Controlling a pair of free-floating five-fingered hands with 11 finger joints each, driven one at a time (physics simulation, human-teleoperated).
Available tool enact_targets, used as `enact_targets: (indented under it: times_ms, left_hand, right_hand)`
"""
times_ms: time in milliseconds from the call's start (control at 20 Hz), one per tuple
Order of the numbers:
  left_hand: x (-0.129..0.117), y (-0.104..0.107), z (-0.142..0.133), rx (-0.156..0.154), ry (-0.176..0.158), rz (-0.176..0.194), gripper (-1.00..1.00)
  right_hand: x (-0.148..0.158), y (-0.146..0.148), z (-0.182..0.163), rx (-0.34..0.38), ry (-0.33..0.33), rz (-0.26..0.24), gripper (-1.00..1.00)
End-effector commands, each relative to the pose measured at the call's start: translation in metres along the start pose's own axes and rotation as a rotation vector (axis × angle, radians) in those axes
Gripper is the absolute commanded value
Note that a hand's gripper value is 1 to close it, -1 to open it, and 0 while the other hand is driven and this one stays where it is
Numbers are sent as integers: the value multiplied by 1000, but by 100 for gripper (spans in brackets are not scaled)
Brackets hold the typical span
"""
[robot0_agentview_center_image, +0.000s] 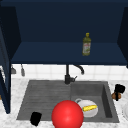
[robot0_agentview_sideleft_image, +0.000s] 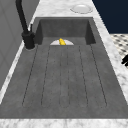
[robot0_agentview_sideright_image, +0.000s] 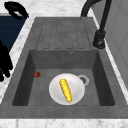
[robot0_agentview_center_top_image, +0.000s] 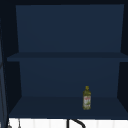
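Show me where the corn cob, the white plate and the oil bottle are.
corn cob (robot0_agentview_sideright_image: 65, 90): right side view, middle of the cob.
white plate (robot0_agentview_sideright_image: 54, 91): right side view, bare left part of the plate.
oil bottle (robot0_agentview_center_image: 86, 46): front view, label on the bottle's body.

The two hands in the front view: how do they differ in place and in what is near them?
The left hand is at the sink's front left edge, by the draining board; the right hand is over the counter to the right of the basin. The left hand touches nothing I can see, while the right hand sits on a small brown thing. Both are black.
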Motion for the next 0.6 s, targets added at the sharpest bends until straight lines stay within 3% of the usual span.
enact_targets:
  times_ms: [0, 550]
  left_hand:
    - [0, 0, 0, 0, 0, 0, 0]
    - [0, 0, 0, 0, 0, 0, 0]
  right_hand:
    - [15, -18, 13, 6, -62, 42, 100]
    - [62, -56, 53, 22, -46, 21, 100]
